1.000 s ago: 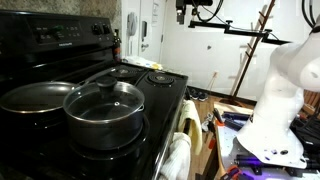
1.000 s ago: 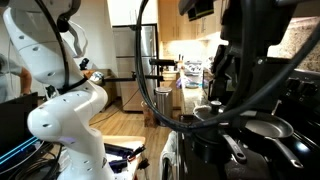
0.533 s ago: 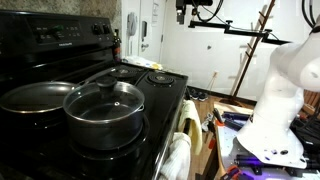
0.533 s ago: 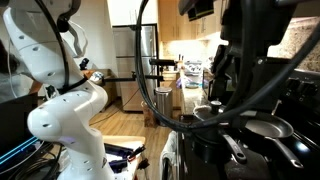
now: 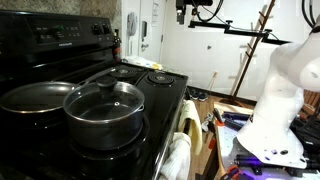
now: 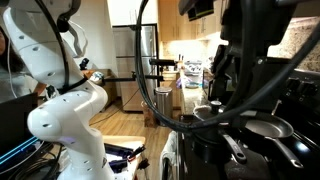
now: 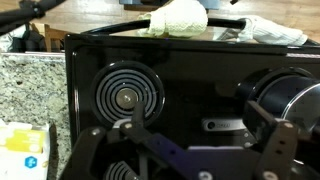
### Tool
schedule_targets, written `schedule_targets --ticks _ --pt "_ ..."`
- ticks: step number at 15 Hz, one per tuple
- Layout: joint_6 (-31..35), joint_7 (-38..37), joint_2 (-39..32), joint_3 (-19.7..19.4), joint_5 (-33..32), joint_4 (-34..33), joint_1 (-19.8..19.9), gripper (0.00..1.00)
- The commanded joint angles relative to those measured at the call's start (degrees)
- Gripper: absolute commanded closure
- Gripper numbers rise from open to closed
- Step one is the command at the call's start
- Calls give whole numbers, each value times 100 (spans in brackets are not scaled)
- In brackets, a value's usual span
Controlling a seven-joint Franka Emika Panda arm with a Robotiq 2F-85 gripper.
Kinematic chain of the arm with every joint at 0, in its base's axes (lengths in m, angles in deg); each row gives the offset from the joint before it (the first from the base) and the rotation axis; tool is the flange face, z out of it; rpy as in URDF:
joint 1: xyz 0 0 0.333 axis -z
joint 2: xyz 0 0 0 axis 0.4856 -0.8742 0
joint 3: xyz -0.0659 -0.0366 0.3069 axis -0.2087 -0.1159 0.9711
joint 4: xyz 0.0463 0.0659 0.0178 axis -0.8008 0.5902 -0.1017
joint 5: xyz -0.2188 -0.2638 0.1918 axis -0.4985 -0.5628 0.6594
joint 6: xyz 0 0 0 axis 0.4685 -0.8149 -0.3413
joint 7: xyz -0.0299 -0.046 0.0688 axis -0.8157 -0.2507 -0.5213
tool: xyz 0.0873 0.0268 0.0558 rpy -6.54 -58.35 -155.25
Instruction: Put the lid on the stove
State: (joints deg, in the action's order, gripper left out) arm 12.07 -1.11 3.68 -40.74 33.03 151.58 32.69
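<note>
The clear-glass lid (image 5: 104, 96) with its metal rim and small dark knob sits on the dark grey saucepan (image 5: 105, 122) on the black stove (image 5: 150, 100). In the wrist view my gripper (image 7: 185, 148) hovers above the glossy stove top (image 7: 190, 75). Its jaws are wide open with nothing between them. One finger (image 7: 88, 150) is at lower left, the other finger (image 7: 277, 148) at lower right. The saucepan (image 7: 290, 95) shows as a dark round shape at the right edge. A metal handle end (image 7: 225, 125) lies between the fingers, below them.
A shallow silvery frying pan (image 5: 32, 96) sits beside the saucepan and also shows in an exterior view (image 6: 265, 127). A coil burner (image 7: 125, 97) is bare. White towels (image 7: 180, 20) hang at the stove's front. A granite counter (image 7: 30, 85) borders the stove. The white robot body (image 5: 285, 85) stands nearby.
</note>
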Motion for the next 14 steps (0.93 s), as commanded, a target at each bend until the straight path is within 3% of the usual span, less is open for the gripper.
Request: schedule_targets --ticks 1,5,9,14 --pt "-11 33 -17 117 35 -13 139 0" --pt "250 45 41 161 284 120 64 0" --pt "1163 234 136 378 753 590 -127 0" --pt "2028 492 181 738 890 1245 -434 0"
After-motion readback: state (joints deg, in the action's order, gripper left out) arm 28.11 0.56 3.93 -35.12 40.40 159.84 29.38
